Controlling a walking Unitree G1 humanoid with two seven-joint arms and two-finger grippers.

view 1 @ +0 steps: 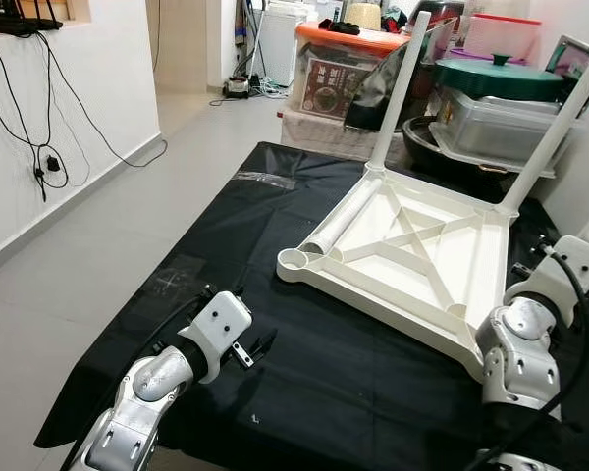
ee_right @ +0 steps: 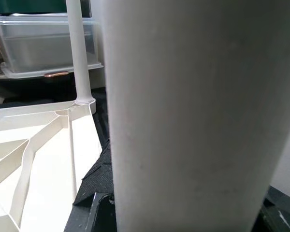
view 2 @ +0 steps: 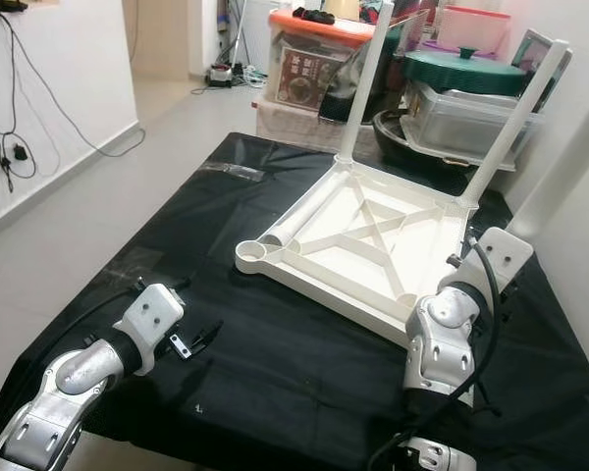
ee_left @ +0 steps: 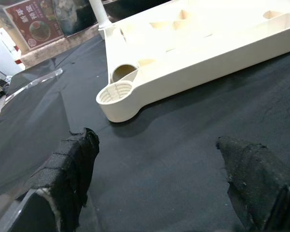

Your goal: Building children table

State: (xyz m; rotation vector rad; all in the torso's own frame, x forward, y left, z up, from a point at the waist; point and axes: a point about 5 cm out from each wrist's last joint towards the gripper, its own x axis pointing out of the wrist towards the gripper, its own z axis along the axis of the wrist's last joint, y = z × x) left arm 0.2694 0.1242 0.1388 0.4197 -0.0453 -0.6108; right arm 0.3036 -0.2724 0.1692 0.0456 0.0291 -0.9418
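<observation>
1. The white plastic children's table top [view 1: 412,260] is seen lying upside down on the black cloth-covered bench [view 1: 304,392], toward its far right part, ribbed underside up.
2. Two white round legs are already stood upright in the far sockets: one at the far left corner [view 1: 398,93] of the top, one at the far right corner [view 1: 560,123].
3. A loose white tube leg [view 1: 339,224] is seen lying inside the frame along its left rail, and the open round socket [view 1: 294,259] at the near left corner stands unfilled.
4. The left gripper [ee_left: 157,179] is held low over the cloth near the bench's near left edge, its black padded fingers [ee_left: 70,169] spread wide with nothing between them.
5. The right gripper is closed around another white tube leg [ee_right: 193,116], held upright beside the near right corner of the top.
6. The step in hand is judged to be seating the held leg; it should be kept plumb, centred over its socket and pressed straight down, and the frame may need bracing.
7. In the left wrist view the ridged inside of the open socket is shown, which is not resolved in the eye views.
8. In the right wrist view the gripped tube is seen close up, while the layout of the table top is given by the eye views.
</observation>
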